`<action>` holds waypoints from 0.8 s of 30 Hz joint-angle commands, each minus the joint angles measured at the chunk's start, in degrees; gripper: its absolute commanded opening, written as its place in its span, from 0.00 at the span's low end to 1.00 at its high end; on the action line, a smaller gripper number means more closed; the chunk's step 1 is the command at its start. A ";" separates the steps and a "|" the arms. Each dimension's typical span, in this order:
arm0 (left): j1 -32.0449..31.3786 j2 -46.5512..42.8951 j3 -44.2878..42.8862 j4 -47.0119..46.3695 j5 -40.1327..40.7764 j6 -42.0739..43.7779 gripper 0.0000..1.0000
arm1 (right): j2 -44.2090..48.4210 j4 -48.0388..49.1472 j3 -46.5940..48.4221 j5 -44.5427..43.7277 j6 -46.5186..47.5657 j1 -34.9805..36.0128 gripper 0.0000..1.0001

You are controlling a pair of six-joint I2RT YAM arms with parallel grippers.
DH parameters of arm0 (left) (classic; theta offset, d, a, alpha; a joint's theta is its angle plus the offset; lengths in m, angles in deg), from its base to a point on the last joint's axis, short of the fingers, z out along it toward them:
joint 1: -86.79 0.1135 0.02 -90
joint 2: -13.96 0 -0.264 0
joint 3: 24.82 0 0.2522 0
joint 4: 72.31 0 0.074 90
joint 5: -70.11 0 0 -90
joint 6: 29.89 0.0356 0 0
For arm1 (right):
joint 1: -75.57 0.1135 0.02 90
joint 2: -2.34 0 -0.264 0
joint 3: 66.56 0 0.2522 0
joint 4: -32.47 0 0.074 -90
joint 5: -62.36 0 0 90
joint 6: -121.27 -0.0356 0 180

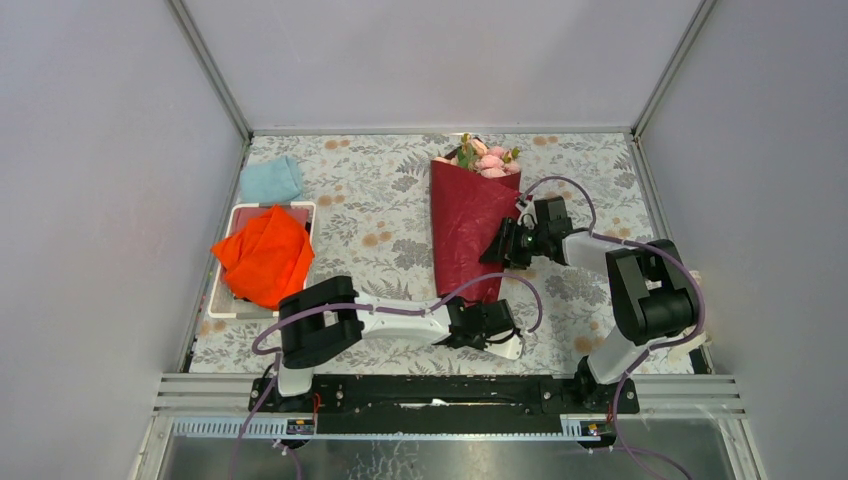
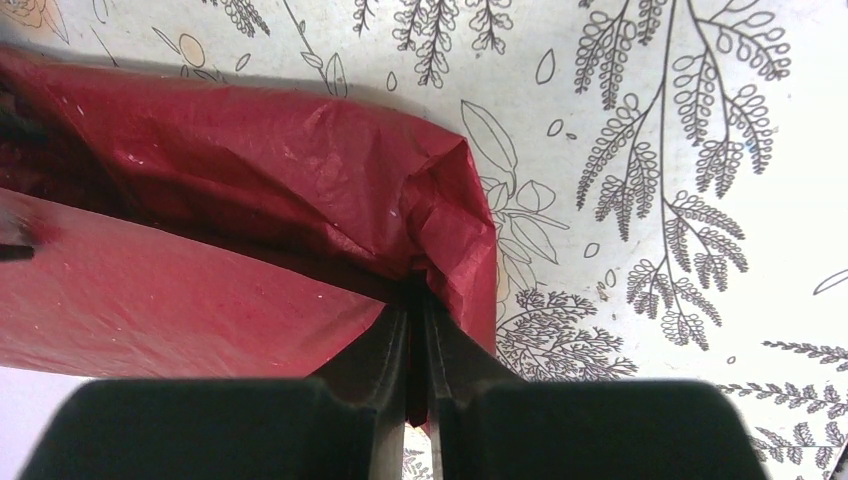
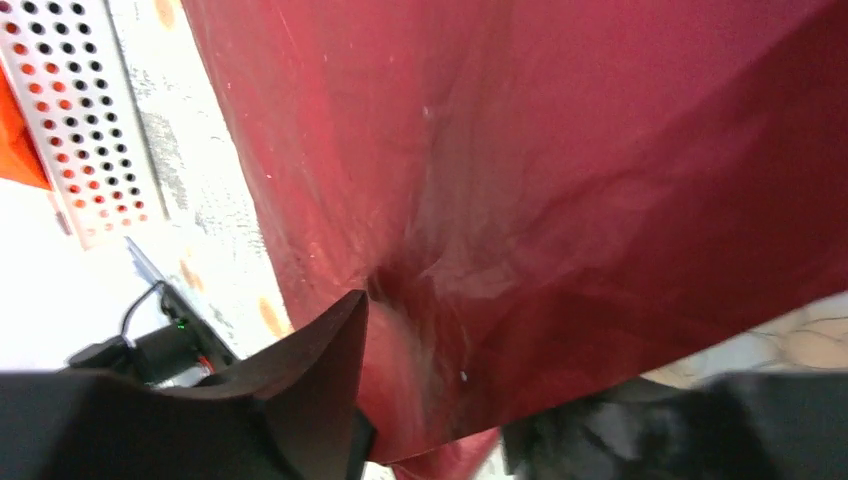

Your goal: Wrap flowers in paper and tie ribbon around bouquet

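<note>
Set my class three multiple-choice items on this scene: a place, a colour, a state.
1. Where does the orange cloth lie?
A. On the white tray
B. On the bouquet
C. Under the right arm

2. What colour is the paper around the flowers?
A. Blue
B. Dark red
C. White

3. How is the left gripper?
A. Wide open above the tray
B. Holding the blue cloth
C. Closed on the paper's narrow end

Answers: 1 A, the cloth covers the tray at left; 2 B, the paper is crimson; 3 C, the left wrist view shows paper pinched between its fingers.
</note>
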State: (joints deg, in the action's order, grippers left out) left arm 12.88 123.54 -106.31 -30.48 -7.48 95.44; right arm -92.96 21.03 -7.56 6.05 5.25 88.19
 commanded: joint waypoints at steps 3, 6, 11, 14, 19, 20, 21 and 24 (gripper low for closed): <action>-0.11 3.89 -0.70 6.22 -6.17 -1.18 0.26 | -1.10 5.77 -0.67 0.75 -2.05 0.93 0.13; 1.23 2.33 -10.05 15.41 -12.56 -4.98 0.49 | -2.77 4.22 0.36 -4.75 0.32 0.75 0.00; 1.62 0.28 -20.90 29.29 -24.68 -5.02 0.56 | -5.67 6.53 0.86 -6.26 0.13 0.39 0.00; 1.77 0.82 -26.01 35.87 -31.33 -4.24 0.54 | -6.78 7.81 0.46 -6.36 -0.60 0.41 0.00; 6.81 -0.40 -28.03 32.81 -33.09 -5.78 0.39 | -7.33 8.91 -0.09 -6.73 -1.13 0.39 0.00; 8.62 -0.53 -26.53 29.02 -30.84 -7.67 0.32 | -7.42 9.12 -0.08 -6.78 -1.19 0.39 0.00; 10.50 -0.10 -24.95 25.20 -27.84 -9.51 0.25 | -7.44 9.13 -0.09 -6.80 -1.26 0.39 0.00; 13.35 3.17 -20.57 16.77 -13.97 -11.93 0.06 | -7.43 9.19 0.01 -6.80 -1.28 0.39 0.00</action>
State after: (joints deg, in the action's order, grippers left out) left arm 21.58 123.91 -131.44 -3.73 -35.17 87.97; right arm -99.06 29.12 -8.02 2.95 3.61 88.81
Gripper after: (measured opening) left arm 0.132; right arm 0.011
